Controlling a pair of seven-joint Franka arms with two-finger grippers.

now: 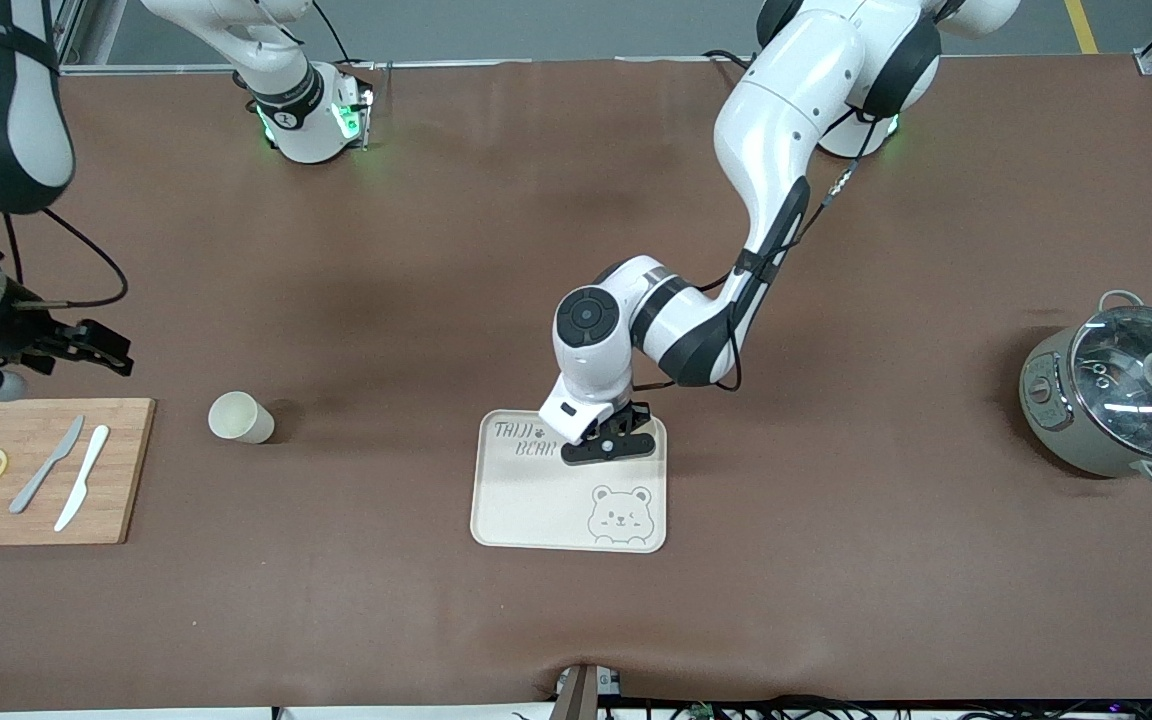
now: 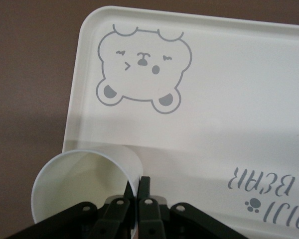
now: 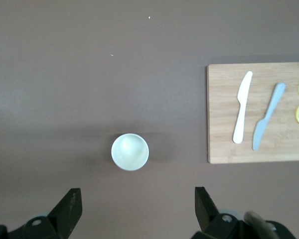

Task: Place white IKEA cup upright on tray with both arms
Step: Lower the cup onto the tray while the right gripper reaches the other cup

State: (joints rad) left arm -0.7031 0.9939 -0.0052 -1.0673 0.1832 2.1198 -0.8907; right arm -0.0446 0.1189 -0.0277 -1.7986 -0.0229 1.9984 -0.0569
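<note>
My left gripper (image 1: 608, 447) is low over the cream tray (image 1: 536, 510), at its edge toward the left arm's end. In the left wrist view it (image 2: 137, 186) is shut on the rim of a white cup (image 2: 79, 179), whose mouth faces up at the camera. That cup overlaps the edge of the tray (image 2: 229, 99) near the bear drawing; the front view hides it under the wrist. Another white cup (image 1: 241, 417) stands upright on the table beside the cutting board. My right gripper (image 1: 96, 350) hangs open above the table near this cup (image 3: 130, 151), fingers (image 3: 72, 206) wide apart, holding nothing.
A wooden cutting board (image 1: 126, 470) with two knives and two lemon slices lies at the right arm's end. A grey pot (image 1: 1116, 400) with a glass lid stands at the left arm's end.
</note>
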